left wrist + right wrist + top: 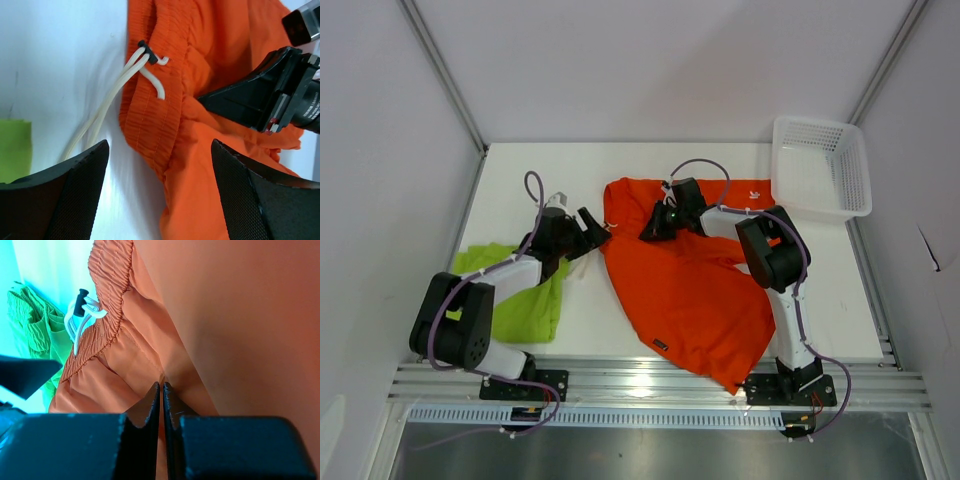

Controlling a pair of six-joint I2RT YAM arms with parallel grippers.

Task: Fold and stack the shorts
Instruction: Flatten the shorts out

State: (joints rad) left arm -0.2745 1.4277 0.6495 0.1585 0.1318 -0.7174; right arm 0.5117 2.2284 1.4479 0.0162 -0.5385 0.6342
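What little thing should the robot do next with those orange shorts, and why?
Probably close the left jaws on the waistband of the orange shorts. They stand open astride its edge, beside the white drawstrings. The right jaws, nearly together, seem to pinch the cloth further in. The shorts lie unfolded, so a second grip looks needed before any fold.

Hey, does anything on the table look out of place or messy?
Yes. The orange shorts lie askew and rumpled, with one corner spilling past the table's near edge. Their drawstrings trail loose across the table.
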